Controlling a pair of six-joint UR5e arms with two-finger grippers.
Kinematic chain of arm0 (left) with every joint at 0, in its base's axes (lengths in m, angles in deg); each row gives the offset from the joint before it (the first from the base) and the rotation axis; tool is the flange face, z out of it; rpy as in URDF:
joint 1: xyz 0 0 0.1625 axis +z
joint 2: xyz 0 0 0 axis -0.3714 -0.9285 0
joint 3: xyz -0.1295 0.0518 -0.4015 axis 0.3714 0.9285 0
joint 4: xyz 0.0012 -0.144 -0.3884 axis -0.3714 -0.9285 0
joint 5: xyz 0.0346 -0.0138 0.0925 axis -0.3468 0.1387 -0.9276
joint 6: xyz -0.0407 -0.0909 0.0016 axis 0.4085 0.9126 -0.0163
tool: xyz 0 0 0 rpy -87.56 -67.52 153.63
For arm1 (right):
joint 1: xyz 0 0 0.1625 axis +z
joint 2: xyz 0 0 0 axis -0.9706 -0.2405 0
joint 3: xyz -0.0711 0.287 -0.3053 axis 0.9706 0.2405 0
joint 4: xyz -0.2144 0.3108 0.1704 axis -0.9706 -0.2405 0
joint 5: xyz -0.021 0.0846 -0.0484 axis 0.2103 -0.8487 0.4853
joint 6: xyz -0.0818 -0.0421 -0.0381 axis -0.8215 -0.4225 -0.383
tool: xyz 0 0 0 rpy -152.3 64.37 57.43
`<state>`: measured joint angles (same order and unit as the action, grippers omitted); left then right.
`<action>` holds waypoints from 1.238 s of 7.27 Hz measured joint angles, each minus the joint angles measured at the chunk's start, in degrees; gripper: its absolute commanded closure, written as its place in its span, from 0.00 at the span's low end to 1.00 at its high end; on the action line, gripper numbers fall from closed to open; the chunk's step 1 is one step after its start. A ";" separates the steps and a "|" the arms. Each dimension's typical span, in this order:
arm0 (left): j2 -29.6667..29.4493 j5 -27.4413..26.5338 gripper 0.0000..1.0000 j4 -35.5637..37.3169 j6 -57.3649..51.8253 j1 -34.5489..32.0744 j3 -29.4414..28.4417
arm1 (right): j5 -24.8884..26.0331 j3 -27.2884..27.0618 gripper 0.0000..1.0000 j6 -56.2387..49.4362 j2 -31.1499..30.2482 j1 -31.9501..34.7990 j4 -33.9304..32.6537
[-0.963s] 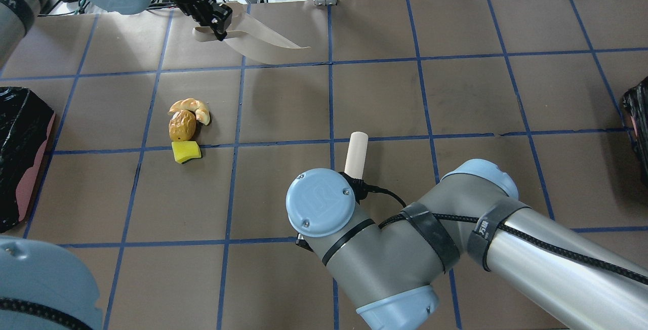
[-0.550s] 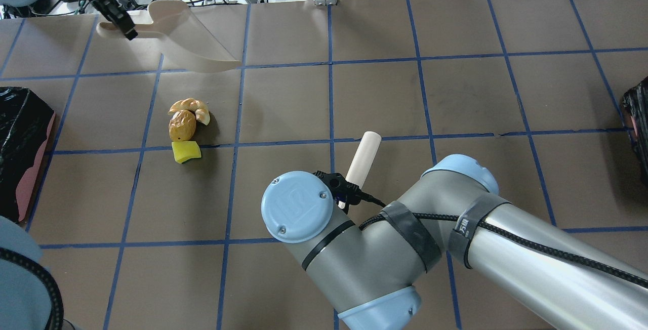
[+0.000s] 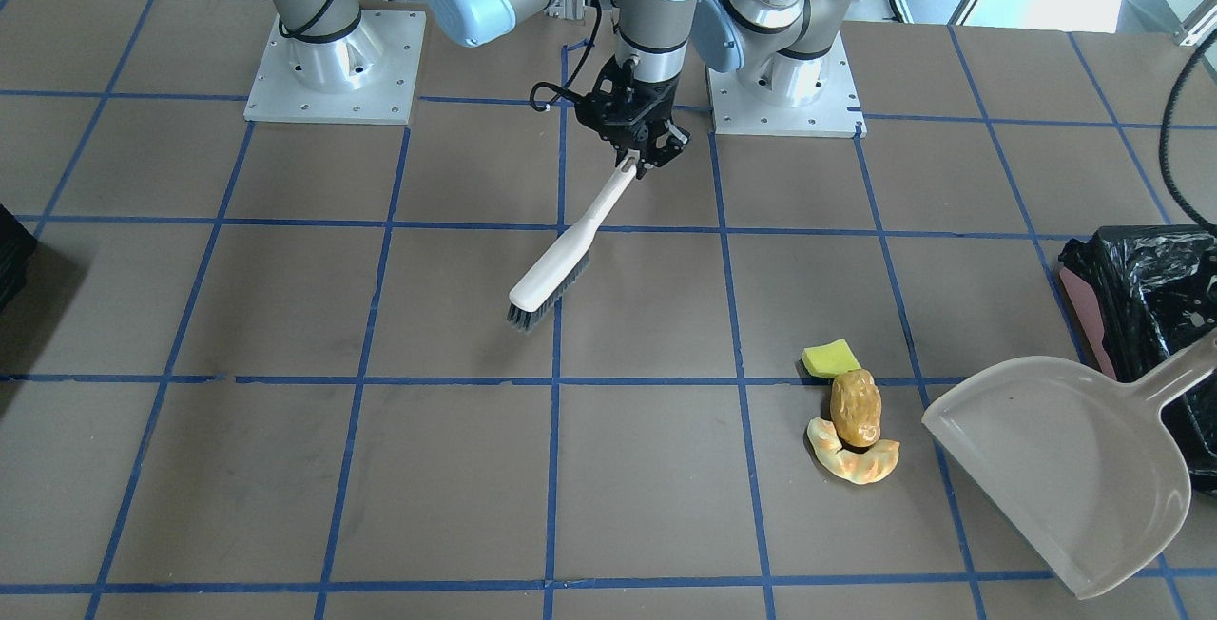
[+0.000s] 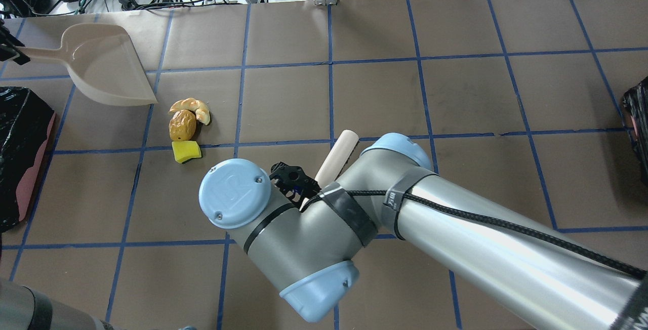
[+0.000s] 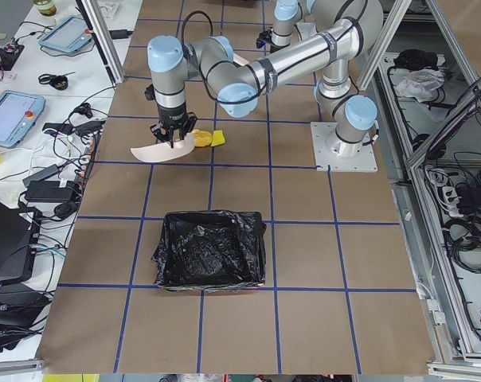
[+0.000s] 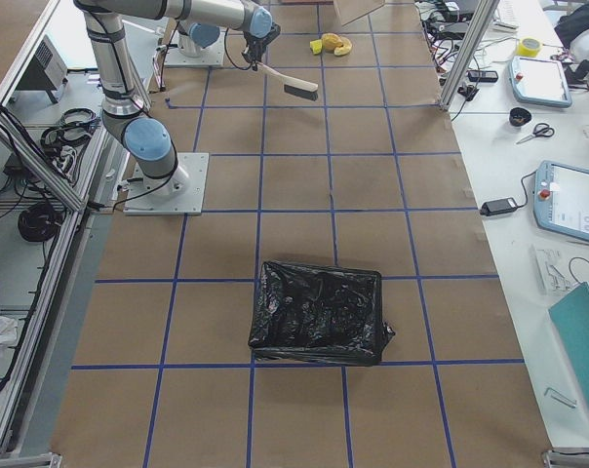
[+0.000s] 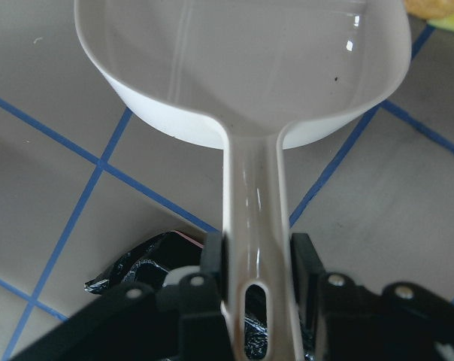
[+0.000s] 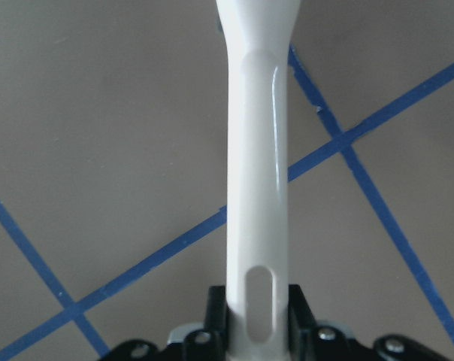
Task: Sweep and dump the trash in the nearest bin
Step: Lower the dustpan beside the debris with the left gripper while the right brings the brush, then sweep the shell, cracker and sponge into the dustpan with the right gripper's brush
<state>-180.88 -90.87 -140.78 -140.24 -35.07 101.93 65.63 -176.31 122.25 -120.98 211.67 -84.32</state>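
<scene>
Left gripper (image 7: 258, 259) clamps the dustpan (image 3: 1055, 468) handle, right gripper (image 3: 643, 152) the brush (image 3: 561, 263). If you keep the dustpan lip raised, swept trash (image 3: 856, 411) will likely slip under it.

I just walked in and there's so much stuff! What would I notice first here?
The right pincer holds a white brush slanting over the middle of the table. The left pincer holds a big white dustpan beside three toy food bits, near the black-bagged bin.
</scene>
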 measured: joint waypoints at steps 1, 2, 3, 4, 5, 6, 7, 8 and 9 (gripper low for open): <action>-0.75 1.99 1.00 0.31 -6.83 2.72 1.12 | -0.02 3.73 1.00 2.29 3.07 1.42 0.11; -1.13 3.75 1.00 0.95 -12.97 4.22 2.88 | -0.13 6.94 1.00 4.28 5.70 2.45 0.15; -1.43 5.47 1.00 1.69 -19.43 4.90 4.35 | -0.90 9.41 1.00 5.45 7.74 3.07 0.17; -2.00 6.30 1.00 2.14 -25.58 5.22 5.18 | -2.36 11.67 1.00 5.90 9.38 3.41 0.16; -2.91 6.64 1.00 2.62 -30.89 5.36 5.60 | -3.35 14.50 1.00 6.61 11.32 3.90 0.14; -4.01 6.74 1.00 3.35 -34.03 5.41 5.80 | -3.70 18.39 1.00 8.37 14.19 4.85 0.15; -5.08 6.81 1.00 4.01 -35.12 5.43 5.84 | -3.75 22.84 1.00 10.74 17.44 5.79 0.51; -6.16 6.91 1.00 4.33 -35.08 5.45 5.84 | -3.78 26.97 1.00 12.98 20.25 6.33 1.66; -7.16 6.96 1.00 4.47 -34.34 5.43 5.83 | -3.86 30.35 1.00 14.92 22.53 6.57 3.00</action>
<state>-188.04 -83.91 -136.31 -174.58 -29.64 107.76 61.77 -145.95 137.17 -98.44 218.25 -81.32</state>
